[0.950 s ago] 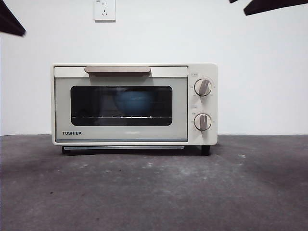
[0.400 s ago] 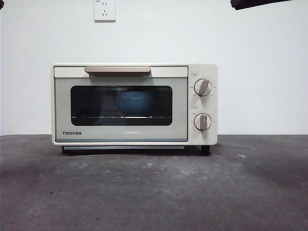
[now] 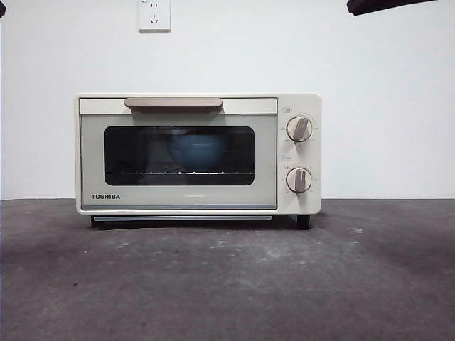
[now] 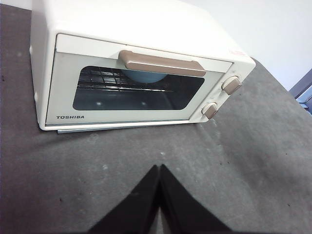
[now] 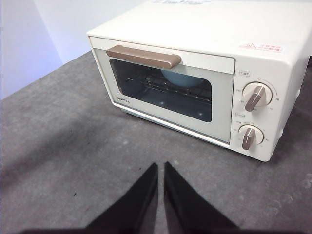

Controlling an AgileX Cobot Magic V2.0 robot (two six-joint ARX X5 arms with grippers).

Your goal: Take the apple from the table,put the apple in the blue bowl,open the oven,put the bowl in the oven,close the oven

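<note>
Two knobs (image 3: 299, 154), round with beige bar grips, sit one above the other on the right of the oven (image 3: 197, 153), a boxy cream-white body with rounded corners and a smooth matte shell. Its door is shut, the flat beige handle (image 3: 173, 104) running along the top edge above a dark, glossy glass window. Behind the glass the bowl (image 3: 194, 152), matte blue and rounded, rests on a thin wire rack; the apple cannot be made out through the window. The counter (image 3: 227, 284) is dark grey, rough and matte, with pale scuffs.

Both hands hang well back from the oven, clenched on nothing: the left hand (image 4: 160, 168) with tips pressed together, the right hand (image 5: 161, 165) with only a hairline slit between them. A white wall socket (image 3: 154, 14) is above the oven.

Compared with half a second ago, the oven and bowl are unmoved; the dark arm tip at the top right corner has edged slightly further out of the front view.
</note>
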